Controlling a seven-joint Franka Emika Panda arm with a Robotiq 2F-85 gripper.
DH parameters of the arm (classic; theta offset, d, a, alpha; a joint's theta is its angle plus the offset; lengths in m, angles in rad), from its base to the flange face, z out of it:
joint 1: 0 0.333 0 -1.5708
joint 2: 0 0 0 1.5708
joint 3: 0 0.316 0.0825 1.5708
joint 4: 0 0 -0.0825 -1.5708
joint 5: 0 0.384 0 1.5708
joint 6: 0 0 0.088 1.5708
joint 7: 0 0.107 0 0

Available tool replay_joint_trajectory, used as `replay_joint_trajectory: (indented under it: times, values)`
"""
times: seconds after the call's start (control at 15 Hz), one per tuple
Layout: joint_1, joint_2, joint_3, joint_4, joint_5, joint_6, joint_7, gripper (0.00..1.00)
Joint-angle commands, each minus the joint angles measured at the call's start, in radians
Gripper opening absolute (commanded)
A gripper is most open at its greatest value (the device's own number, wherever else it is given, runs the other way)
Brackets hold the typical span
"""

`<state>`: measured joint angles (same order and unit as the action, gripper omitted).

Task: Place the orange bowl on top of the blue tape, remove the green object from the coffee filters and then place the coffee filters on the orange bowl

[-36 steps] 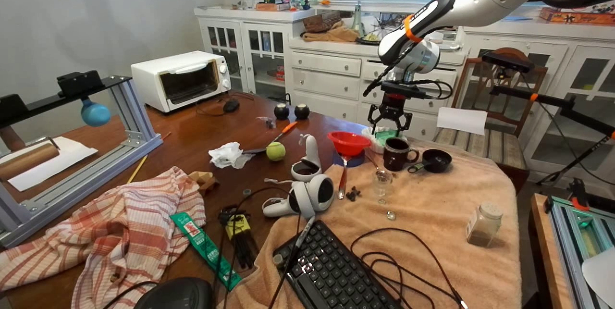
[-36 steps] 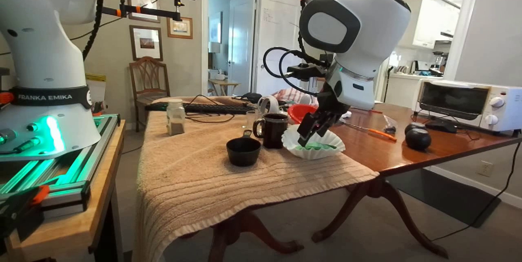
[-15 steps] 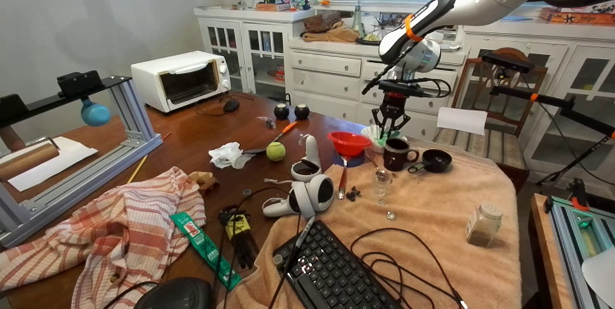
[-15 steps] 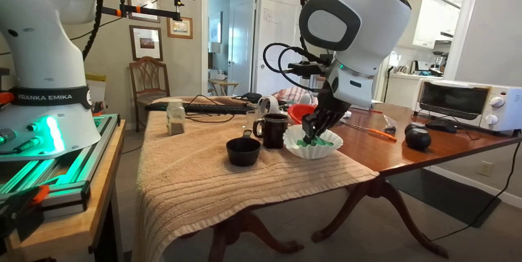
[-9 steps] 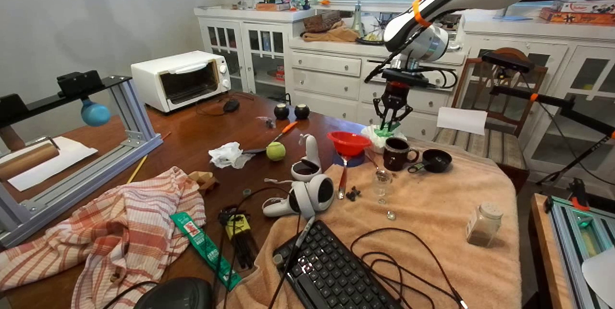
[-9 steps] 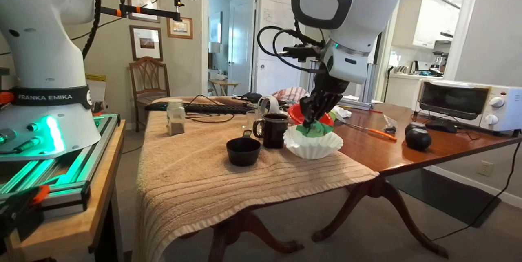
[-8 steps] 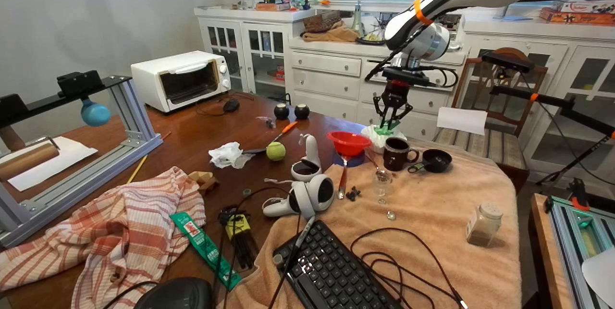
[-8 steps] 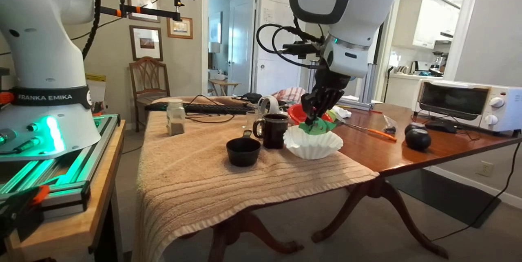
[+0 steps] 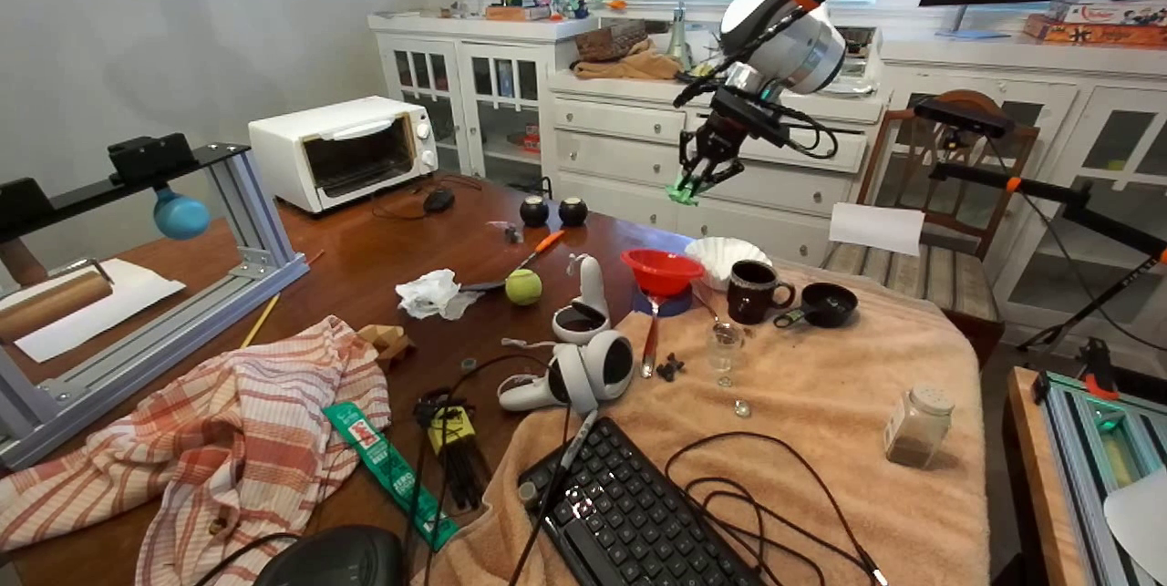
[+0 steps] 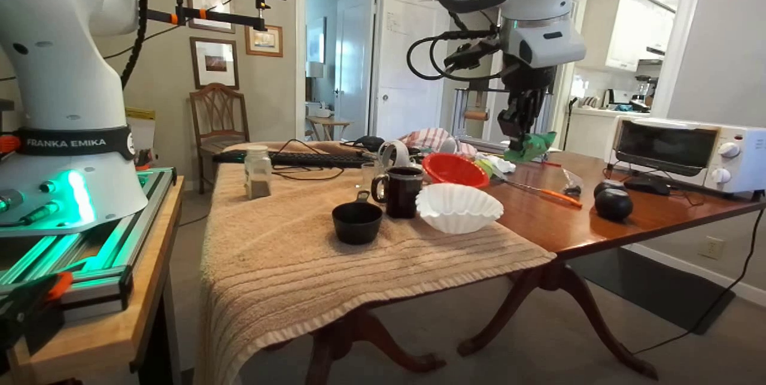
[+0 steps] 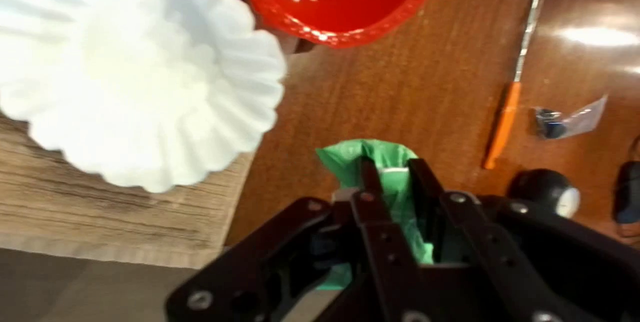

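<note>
My gripper (image 9: 695, 187) is up in the air over the table's bare wood, shut on the crumpled green object (image 10: 534, 146). In the wrist view, part of the green object (image 11: 345, 155) pokes out beyond the fingers and part shows between them. The white, fluted coffee filters (image 10: 459, 212) stand on the towel beside the dark mug, with nothing green inside. Right next to them, the red-orange orange bowl (image 9: 661, 274) rests on the blue tape (image 9: 675, 304). The blue tape is mostly covered by the bowl.
A dark mug (image 9: 753, 293) and a black measuring cup (image 10: 357, 222) stand close to the filters. Near the bowl are a glass (image 9: 725, 347), a spoon (image 9: 651, 340) and a white headset controller (image 9: 588, 299). An orange-handled tool (image 11: 505, 121) and two black round objects (image 10: 613, 204) lie farther along.
The gripper took hold of the green object inside the filters, lifted it out, and carried it up and away over the bare wood side. The filters and bowl stayed in place.
</note>
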<state>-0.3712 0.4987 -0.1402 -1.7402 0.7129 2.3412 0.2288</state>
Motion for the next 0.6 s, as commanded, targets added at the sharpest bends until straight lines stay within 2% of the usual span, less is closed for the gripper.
replay_joint_trajectory:
  times: [0.0, 0.2, 0.53]
  values:
    - [-0.057, 0.125, 0.072, 0.222, 0.134, -0.061, -0.158, 0.05]
    - [-0.098, 0.222, 0.108, 0.395, 0.209, -0.180, -0.236, 0.05]
    - [-0.101, 0.403, 0.069, 0.648, 0.162, -0.413, -0.074, 0.05]
